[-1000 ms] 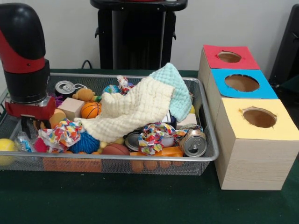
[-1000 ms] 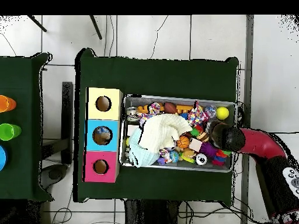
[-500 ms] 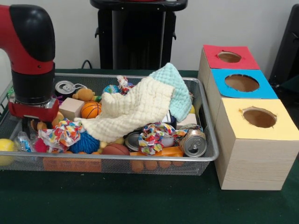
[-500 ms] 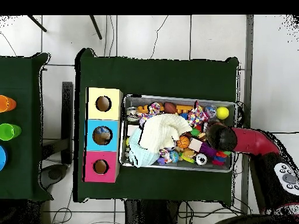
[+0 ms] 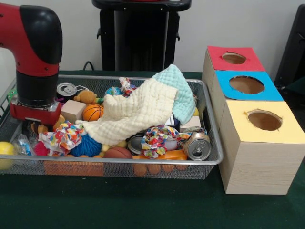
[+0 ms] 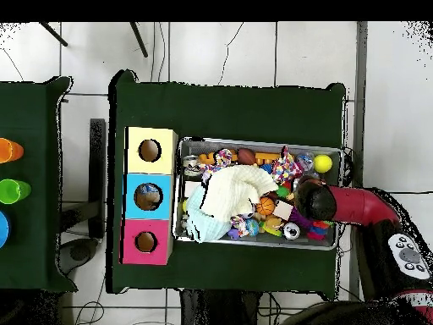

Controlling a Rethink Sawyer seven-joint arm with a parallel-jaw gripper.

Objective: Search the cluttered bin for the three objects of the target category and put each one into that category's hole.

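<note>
My gripper (image 5: 36, 125) is down inside the left end of the wire mesh bin (image 5: 212, 125), just above a small orange toy and beside a wooden block (image 5: 72, 110). In the overhead view the gripper (image 6: 311, 200) sits over the bin's right end (image 6: 337, 196). Three drink cans lie in the clutter: one at the back left (image 5: 66, 89), one at the front right (image 5: 198, 146), one half buried at the front (image 5: 135, 143). A cream cloth (image 5: 135, 112) and a teal cloth (image 5: 179, 90) cover the middle. Whatever is between the gripper's tips is hidden.
To the bin's right stand three wooden boxes with holes: red (image 5: 233, 57), blue (image 5: 246, 84), yellow (image 5: 264, 120). An orange basketball (image 5: 92, 112), a blue yarn ball (image 5: 86, 147), a brown football (image 5: 117, 152), a yellow ball (image 5: 5, 151) and colourful rag toys (image 5: 62, 136) crowd the bin.
The arm's wrist has swung and shifted slightly toward the bin's middle, with the gripper staying low at the same end. Nothing in the bin has moved.
</note>
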